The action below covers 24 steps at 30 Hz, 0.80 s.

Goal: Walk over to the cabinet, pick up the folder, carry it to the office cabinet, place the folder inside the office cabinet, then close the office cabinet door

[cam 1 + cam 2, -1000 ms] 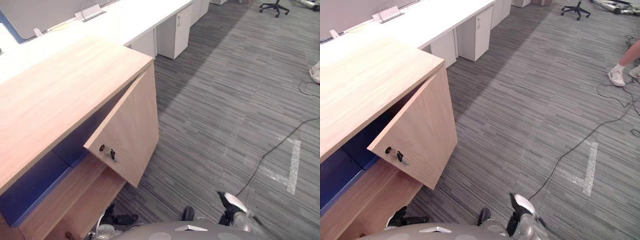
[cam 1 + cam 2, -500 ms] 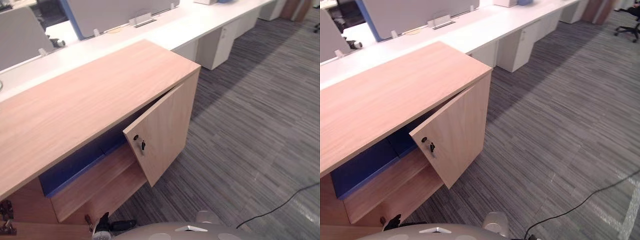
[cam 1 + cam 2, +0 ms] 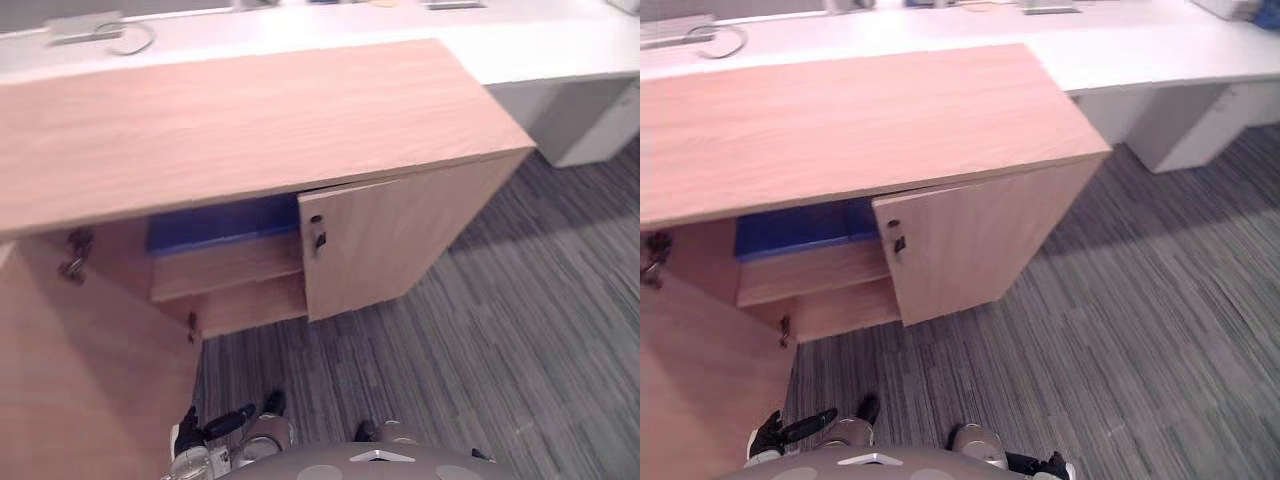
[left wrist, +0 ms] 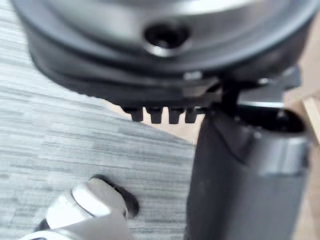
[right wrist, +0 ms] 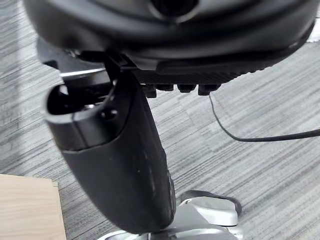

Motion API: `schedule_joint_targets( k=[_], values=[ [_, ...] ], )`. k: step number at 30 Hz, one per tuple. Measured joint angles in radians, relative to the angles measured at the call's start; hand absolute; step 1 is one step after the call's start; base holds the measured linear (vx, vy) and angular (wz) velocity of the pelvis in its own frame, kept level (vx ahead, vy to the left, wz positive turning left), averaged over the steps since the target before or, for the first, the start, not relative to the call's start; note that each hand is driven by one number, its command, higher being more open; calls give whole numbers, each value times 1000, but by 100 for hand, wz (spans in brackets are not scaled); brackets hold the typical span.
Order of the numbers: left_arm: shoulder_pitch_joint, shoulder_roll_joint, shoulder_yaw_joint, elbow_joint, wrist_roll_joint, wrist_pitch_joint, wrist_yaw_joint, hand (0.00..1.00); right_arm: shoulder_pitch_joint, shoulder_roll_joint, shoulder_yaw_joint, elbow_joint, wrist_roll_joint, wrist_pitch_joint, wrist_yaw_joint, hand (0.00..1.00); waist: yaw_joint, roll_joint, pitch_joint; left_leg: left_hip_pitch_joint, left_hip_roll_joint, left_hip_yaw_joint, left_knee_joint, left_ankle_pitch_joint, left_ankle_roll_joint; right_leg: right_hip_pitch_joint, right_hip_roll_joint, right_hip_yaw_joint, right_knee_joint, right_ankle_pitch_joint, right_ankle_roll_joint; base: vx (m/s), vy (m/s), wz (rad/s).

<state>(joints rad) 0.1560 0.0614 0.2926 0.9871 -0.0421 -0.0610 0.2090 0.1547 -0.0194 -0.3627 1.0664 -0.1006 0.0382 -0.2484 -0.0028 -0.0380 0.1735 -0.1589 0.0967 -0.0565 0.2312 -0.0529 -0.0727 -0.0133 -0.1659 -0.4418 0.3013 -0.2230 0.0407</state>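
- Left robot hand [image 3: 795, 430]: low near the carpet [image 3: 1120, 330], close to the free edge of the wide-open left door [image 3: 90, 370], fingers [image 3: 815, 422] straight and loosely spread, holding nothing.
- Right robot hand [image 5: 117, 160]: low at the other side, relaxed and empty too.
- Blue folder [image 3: 220, 222]: flat on the upper shelf [image 3: 225, 268] inside the office cabinet [image 3: 250, 120]; treat placing as done and door closing as the step in hand.
- Check the shelf front for any overhanging folder edge before swinging anything; seems tucked well back.
- No need to step closer first; judging by this stance, probably within easy reach of the left door.
- Take the left door near its free edge, far from the hinges, for the lightest swing.
- Push with flat fingers along the door's arc rather than straight at the cabinet, and slow down just before the frame to avoid a bounce.
- Finish with the right door [image 3: 390, 235], ajar with a key [image 3: 318, 240] in its lock: press the bare wood beside the key, not the key itself.
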Motion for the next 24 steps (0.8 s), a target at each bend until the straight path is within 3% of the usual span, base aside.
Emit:
schedule_joint_targets(
  k=[1,4,5,7,8,9,10,11,12,13,14,15,16,18,19,24],
  values=[
    [0,1,-1,-1,-3,-1,7,100,-4,-8,-4,1,0,0,0,100,1,-2,9,-14,49,172,93,-40,11,18,-17,-53,1,0,0,-168,22,128],
    [2,1,-32,5,-2,0,14,100,-3,-43,-28,17,22,0,-7,100,-8,29,3,6,92,424,165,-122,19,40,-69,-170,14,5,17,-79,153,131],
    [-6,-2,-38,5,-2,0,12,100,-8,-47,-34,23,35,1,-7,100,-4,37,12,-3,83,435,166,-108,32,43,-77,-183,29,2,23,-60,183,113],
    [-9,13,-54,6,0,0,10,100,-23,-47,-54,43,45,4,-4,100,-3,34,25,-9,5,389,75,-46,66,35,-72,-169,-8,-5,22,-100,103,124],
    [-23,26,-77,16,2,0,11,100,-20,-25,-67,45,63,2,-4,100,-43,15,12,18,-48,363,-64,-11,100,53,-63,-162,-92,29,-6,-87,65,184],
    [-37,47,-78,35,3,3,8,100,-23,-5,-82,54,73,-2,-6,100,-52,2,16,23,-30,469,-47,-43,121,80,-87,-213,-129,78,30,-72,74,194],
    [-48,43,-76,47,2,11,12,100,-23,-15,-104,51,72,-3,-24,100,-45,14,25,36,49,604,75,-84,111,104,-108,-271,-107,87,46,39,141,159],
    [-41,27,-74,58,3,21,12,100,-18,-42,-125,52,74,0,-25,100,-54,49,28,50,96,669,106,-98,69,120,-120,-330,-57,84,49,33,162,126],
    [-46,25,-74,59,3,21,10,100,-20,-45,-140,51,75,0,-26,100,-55,58,28,43,79,672,108,-92,81,120,-141,-353,-24,83,49,50,235,128],
    [-46,19,-83,48,3,18,13,100,-21,-53,-160,53,75,2,-28,100,-54,59,29,46,44,649,81,-71,113,108,-164,-375,9,71,44,-16,194,91],
    [-47,19,-82,48,3,18,18,100,-21,-52,-161,55,74,3,-28,100,-51,67,29,46,27,632,53,-62,116,106,-149,-382,-5,71,44,-69,190,114],
    [-59,22,-80,56,3,20,22,100,-25,-36,-163,54,74,3,-25,100,-54,51,25,46,-26,598,-14,-19,125,124,-129,-414,-72,78,40,-98,109,119],
    [-72,20,-92,67,5,21,16,100,-37,-29,-185,54,76,3,-27,100,-55,54,22,62,-67,562,-100,19,131,144,-132,-448,-100,107,57,-119,116,116],
    [-72,14,-93,76,12,20,9,100,-41,-35,-209,56,73,8,-39,100,-49,71,27,111,-121,537,-257,92,134,145,-149,-487,-96,115,59,-149,131,69],
    [-68,9,-92,97,12,25,5,100,-45,-43,-217,55,74,12,-36,100,-52,83,29,137,-140,525,-323,114,132,155,-152,-496,-92,114,56,-135,106,45],
    [-57,7,-91,123,15,38,-3,100,-48,-52,-231,52,75,16,-36,100,-54,83,37,149,-181,487,-323,107,142,187,-202,-548,-37,93,47,-48,62,34]
  ],
)
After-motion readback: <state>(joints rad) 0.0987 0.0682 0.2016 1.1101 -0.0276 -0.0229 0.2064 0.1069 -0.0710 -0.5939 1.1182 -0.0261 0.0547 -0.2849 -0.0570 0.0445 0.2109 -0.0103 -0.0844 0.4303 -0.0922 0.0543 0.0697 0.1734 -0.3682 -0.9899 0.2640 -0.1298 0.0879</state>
